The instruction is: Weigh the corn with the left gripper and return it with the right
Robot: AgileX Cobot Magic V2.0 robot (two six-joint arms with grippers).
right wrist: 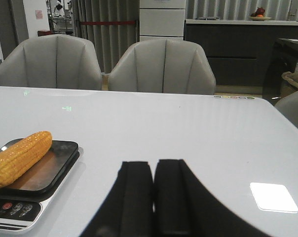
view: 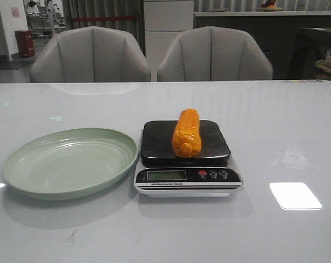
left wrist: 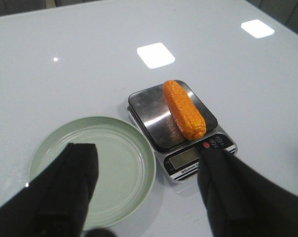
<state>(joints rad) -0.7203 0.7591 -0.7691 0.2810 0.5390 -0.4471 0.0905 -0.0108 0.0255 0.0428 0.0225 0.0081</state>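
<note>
The orange-yellow corn (view: 187,133) lies lengthwise on the black platform of the kitchen scale (view: 154,143). Both wrist views also show the corn (left wrist: 184,108) (right wrist: 18,158) lying there untouched. My left gripper (left wrist: 148,155) is open, high above the table, with one finger over the green plate (left wrist: 124,163) and the other near the scale's display end; nothing is between its fingers. My right gripper (right wrist: 153,170) is shut and empty, above bare table to the right of the scale (right wrist: 50,170). Neither gripper appears in the front view.
An empty green plate (view: 23,167) sits left of the scale, almost touching it. The scale's display and buttons (view: 212,175) face the near edge. Two grey chairs (view: 91,55) stand behind the table's far edge. Bright light reflections (view: 295,195) lie on the tabletop.
</note>
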